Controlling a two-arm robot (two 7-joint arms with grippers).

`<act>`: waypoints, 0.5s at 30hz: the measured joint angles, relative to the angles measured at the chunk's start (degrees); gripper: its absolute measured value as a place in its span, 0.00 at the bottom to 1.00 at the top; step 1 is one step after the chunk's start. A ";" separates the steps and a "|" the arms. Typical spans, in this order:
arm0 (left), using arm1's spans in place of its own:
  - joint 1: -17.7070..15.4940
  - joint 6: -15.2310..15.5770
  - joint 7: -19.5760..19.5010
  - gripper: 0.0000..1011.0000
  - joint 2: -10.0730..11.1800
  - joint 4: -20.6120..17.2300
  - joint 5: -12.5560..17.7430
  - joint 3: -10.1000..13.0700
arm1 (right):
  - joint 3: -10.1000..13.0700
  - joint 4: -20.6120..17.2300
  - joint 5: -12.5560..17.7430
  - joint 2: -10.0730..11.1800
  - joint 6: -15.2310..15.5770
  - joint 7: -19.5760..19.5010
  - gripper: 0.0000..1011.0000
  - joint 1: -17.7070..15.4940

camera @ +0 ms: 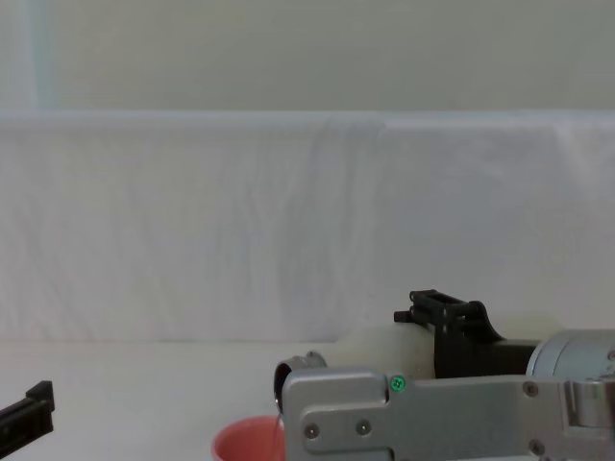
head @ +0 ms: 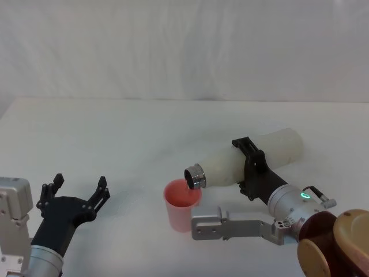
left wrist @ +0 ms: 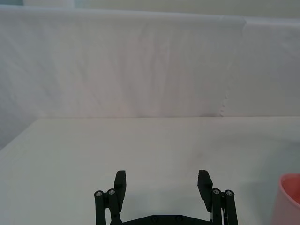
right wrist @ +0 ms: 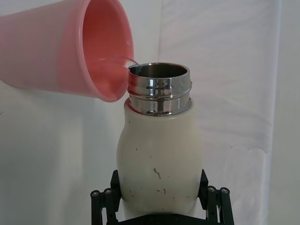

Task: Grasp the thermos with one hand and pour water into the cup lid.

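Note:
My right gripper (head: 252,168) is shut on the cream-white thermos (head: 248,158), which lies tipped almost level, its steel neck (head: 195,176) over the rim of the pink cup lid (head: 182,203). In the right wrist view a thin stream of water runs from the thermos (right wrist: 159,159) neck into the cup lid (right wrist: 101,51). The chest view shows the thermos (camera: 384,348) above the cup lid (camera: 248,442), the right gripper (camera: 447,322) around it. My left gripper (head: 78,187) hovers open and empty at the near left, also visible as the left gripper (left wrist: 161,183) in its own wrist view.
The white table (head: 144,133) runs back to a white cloth backdrop (head: 184,46). Open tabletop lies between the left gripper and the cup lid. The cup lid's edge (left wrist: 291,192) shows beside the left gripper.

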 joint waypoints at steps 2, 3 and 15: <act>0.00 0.00 0.00 0.99 0.00 0.00 0.00 0.00 | -0.02 0.00 -0.06 0.01 0.00 0.00 0.95 0.03; 0.00 0.00 0.00 0.99 0.00 0.00 0.00 0.00 | -0.04 0.00 -0.10 0.02 0.00 0.00 0.95 0.05; 0.00 0.00 0.00 0.99 0.00 0.00 0.00 0.00 | -0.13 0.24 -0.40 0.05 -0.06 0.06 0.95 0.35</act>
